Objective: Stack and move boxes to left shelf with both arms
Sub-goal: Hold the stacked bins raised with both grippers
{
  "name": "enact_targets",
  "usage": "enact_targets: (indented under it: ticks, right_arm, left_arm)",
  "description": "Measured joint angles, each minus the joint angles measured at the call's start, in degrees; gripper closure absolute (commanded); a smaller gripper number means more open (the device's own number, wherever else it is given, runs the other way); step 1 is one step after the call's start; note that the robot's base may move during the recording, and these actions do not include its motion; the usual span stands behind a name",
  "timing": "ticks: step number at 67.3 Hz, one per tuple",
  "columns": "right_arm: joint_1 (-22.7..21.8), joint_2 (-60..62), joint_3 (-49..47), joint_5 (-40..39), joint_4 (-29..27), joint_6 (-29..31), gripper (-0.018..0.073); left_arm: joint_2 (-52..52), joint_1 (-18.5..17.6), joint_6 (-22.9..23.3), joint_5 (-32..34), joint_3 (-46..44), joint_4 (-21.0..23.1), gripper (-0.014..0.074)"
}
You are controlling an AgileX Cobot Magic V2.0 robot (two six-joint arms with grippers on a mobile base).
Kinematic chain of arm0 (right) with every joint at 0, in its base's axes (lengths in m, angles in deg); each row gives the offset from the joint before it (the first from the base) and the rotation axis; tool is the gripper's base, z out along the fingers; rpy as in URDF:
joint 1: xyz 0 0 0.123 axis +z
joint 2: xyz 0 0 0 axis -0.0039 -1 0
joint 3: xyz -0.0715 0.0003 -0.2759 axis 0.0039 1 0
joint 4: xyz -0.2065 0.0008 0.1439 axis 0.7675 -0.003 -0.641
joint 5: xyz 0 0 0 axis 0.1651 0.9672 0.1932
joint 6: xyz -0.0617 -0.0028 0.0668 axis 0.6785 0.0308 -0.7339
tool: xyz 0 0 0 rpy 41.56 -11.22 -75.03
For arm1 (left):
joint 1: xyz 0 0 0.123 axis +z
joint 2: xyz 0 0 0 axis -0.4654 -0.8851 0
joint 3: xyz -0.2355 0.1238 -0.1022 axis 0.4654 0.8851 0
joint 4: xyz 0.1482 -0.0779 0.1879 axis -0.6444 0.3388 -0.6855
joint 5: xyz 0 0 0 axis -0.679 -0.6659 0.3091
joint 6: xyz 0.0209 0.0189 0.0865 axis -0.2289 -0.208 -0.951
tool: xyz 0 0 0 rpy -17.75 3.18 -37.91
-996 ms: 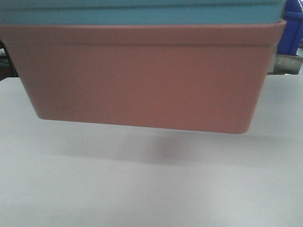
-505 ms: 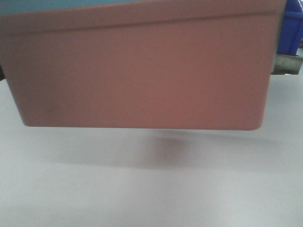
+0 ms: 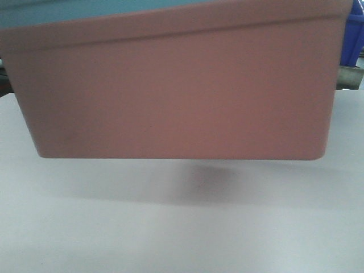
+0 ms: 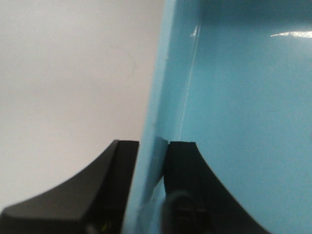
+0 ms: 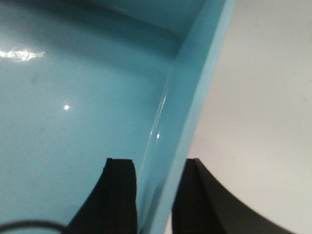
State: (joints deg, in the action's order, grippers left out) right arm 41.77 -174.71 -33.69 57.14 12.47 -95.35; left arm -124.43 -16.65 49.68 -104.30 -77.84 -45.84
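The salmon pink box (image 3: 176, 91) hangs above the white tabletop (image 3: 170, 227), with its shadow beneath it. The light turquoise box (image 3: 85, 10) sits nested inside it, and only its rim shows along the top. My left gripper (image 4: 153, 146) is shut on the left wall of the turquoise box (image 4: 243, 97), one finger inside and one outside. My right gripper (image 5: 158, 163) is shut on the right wall of the turquoise box (image 5: 73, 97) in the same way. The left shelf is out of view.
A dark blue crate (image 3: 354, 40) stands behind the stack at the far right, above a grey metal bar (image 3: 348, 77). The stacked boxes block most of the front view.
The stacked boxes fill more of the front view. Their bottom edge has levelled, and less of the turquoise rim shows.
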Motion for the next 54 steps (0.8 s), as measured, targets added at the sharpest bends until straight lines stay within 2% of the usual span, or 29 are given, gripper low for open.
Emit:
enact_targets:
  ticks: [54]
  right_arm:
    - [0.0,0.0,0.1,0.1,0.0,-0.1,0.0504]
  left_arm:
    - [-0.1,0.0,0.0,0.1,0.0,0.0,0.0599]
